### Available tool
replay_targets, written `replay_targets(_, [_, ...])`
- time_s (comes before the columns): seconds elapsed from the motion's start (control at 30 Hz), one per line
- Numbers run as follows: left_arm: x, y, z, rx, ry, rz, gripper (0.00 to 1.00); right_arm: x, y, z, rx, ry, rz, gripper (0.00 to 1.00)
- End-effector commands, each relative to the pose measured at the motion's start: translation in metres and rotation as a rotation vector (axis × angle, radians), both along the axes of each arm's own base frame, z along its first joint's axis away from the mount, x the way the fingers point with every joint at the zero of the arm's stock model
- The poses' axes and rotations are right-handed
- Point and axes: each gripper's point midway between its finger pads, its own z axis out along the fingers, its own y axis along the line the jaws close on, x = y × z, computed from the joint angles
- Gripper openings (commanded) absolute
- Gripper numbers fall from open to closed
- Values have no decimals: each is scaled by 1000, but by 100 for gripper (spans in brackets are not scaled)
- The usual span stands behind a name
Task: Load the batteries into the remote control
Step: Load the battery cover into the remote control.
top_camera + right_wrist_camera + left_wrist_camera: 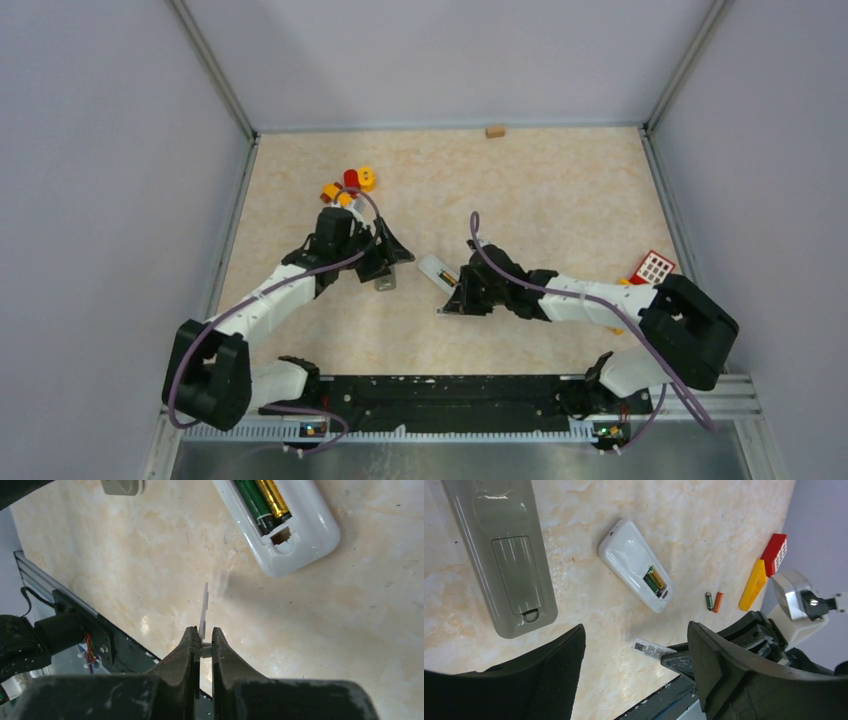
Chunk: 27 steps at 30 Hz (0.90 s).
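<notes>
Batteries (654, 578), one green and one gold, lie side by side in the open compartment of a white remote (629, 555), seen from the left wrist. Two loose batteries (708, 601), green and orange, lie together on the surface (589, 510) between that remote and a yellow block (753, 585). A grey remote (506, 555) lies back up, cover closed. The left end effector (635, 635) gapes wide, holding nothing.

Right wrist view: the right end effector (202, 636) is pinched tight on a thin white plate (203, 605), edge-on, near the white remote's filled compartment.

Top view: the white remote lies near the surface's middle; the grey remote is nearer the left edge.
</notes>
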Motion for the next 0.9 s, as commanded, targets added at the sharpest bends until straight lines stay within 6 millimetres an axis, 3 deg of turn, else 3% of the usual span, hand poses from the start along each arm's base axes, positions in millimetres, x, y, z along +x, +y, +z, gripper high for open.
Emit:
replay_targets(0.0, [10, -6, -5, -18, -36, -14, 76, 17, 5, 14, -31, -59, -23, 0])
replay_targets(0.37, [21, -19, -13, -66, -37, -52, 79, 41, -26, -2, -123, -68, -123, 0])
replay_targets(0.7, [33, -18, -31, -32, -27, -38, 84, 64, -54, 5, -189, -104, -166, 0])
replay_targets(0.8, [36, -14, -38, -5, -23, -14, 85, 63, -50, 14, -167, -115, -126, 0])
replay_targets(0.87, [37, -12, -42, 11, -25, -9, 85, 59, -35, 33, -57, -131, -68, 0])
